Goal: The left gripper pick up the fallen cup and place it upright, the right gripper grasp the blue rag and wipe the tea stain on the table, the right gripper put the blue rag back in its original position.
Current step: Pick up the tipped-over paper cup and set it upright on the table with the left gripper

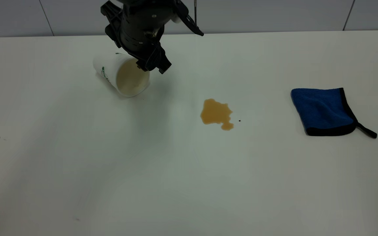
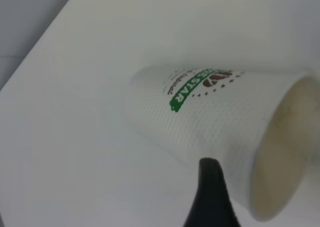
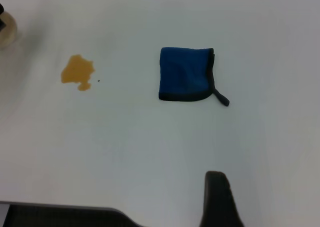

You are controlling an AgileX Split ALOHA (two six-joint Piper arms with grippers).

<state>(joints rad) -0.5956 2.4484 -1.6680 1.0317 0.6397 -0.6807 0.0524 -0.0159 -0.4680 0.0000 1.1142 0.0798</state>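
The left hand (image 1: 149,64) hangs at the bench's (image 1: 176,180) 11 o'clock area, tilted down over the mouth of the cup (image 1: 123,77); one black finger (image 2: 210,197) shows against the cup's (image 2: 210,132) wall, and the hand stands wide open. The cup lies on its side, mouth toward 5 o'clock, its cream inside stained and holding no visible liquid. The tea stain (image 1: 217,113) sits near centre, well apart from the cup. The blue rag (image 1: 323,111) lies folded at 3 o'clock. The right hand (image 3: 220,199) hovers high, its spread unclear.
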